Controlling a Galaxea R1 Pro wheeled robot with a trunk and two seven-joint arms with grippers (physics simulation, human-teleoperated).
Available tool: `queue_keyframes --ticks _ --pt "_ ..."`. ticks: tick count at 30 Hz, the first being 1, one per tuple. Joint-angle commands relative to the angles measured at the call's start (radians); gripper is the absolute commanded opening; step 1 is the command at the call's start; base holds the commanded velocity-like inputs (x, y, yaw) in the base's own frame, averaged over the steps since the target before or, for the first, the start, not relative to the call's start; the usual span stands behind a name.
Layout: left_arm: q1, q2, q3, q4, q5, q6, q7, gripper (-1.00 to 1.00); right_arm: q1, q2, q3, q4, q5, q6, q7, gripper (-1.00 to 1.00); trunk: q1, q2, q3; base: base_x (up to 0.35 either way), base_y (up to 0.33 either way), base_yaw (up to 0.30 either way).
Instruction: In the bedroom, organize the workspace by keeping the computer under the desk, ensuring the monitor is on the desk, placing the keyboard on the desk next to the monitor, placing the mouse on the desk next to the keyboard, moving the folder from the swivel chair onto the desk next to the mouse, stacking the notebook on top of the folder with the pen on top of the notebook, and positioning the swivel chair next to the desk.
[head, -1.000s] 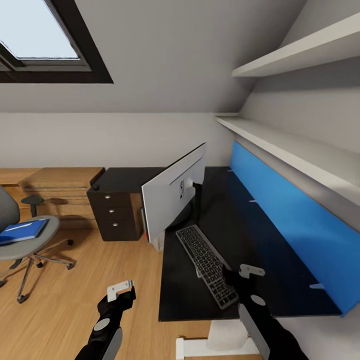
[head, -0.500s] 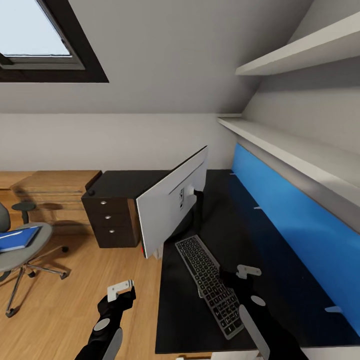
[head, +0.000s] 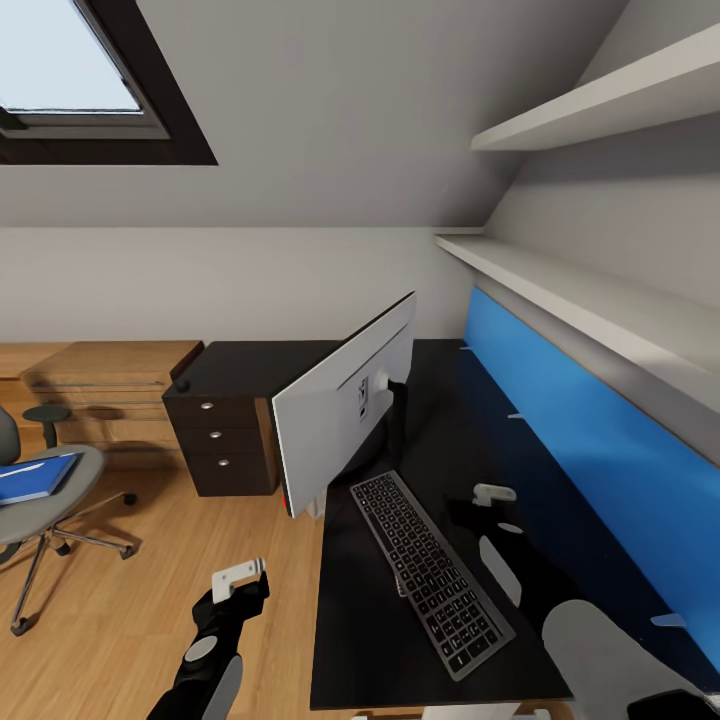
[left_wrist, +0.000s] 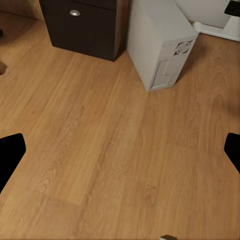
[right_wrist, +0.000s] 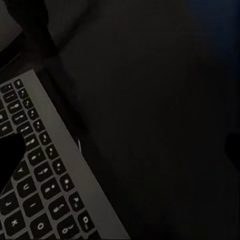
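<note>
Black desk holds keyboard; monitor behind it.

Before me the black surface carries 1 monitor, its back turned to me, and 1 grey keyboard lying just in front of its stand. On the wooden floor stand a white computer tower, a dark drawer cabinet beside it, and my swivel chair.
</note>
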Motion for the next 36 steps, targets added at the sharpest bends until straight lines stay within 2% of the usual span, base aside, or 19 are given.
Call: queue_keyframes --ticks 1,6,9,14,21,36 --pt "-0.001 0.000 -0.002 -0.002 0.007 0.004 0.007 1.00 -0.016 -0.002 0.008 0.014 -0.009 0.006 -0.007 1.00 0.000 -0.002 -0.002 0.000 0.000 0.000" --pt "-0.001 0.000 0.002 -0.007 0.009 0.003 0.011 1.00 -0.064 0.005 0.010 0.072 -0.016 0.015 0.025 1.00 0.000 -0.002 -0.002 0.000 0.000 0.000" --pt "-0.001 0.000 0.007 -0.015 0.009 0.002 0.019 1.00 -0.067 0.011 0.009 0.076 -0.020 0.027 0.027 1.00 0.012 -0.023 -0.011 0.000 0.000 0.000" --pt "-0.001 -0.002 0.036 -0.032 0.020 0.003 0.047 1.00 -0.069 0.033 0.005 0.080 -0.046 0.055 0.028 1.00 0.031 -0.058 -0.027 0.000 0.000 0.000" --pt "-0.001 -0.002 0.048 -0.036 0.040 0.006 0.055 1.00 -0.066 0.041 0.005 0.077 -0.070 0.062 0.029 1.00 0.058 -0.107 -0.049 0.000 0.000 0.000" --pt "-0.001 -0.002 0.054 -0.035 0.044 0.008 0.057 1.00 -0.065 0.040 0.005 0.080 -0.070 0.058 0.029 1.00 0.115 -0.212 -0.096 0.000 0.000 0.000"
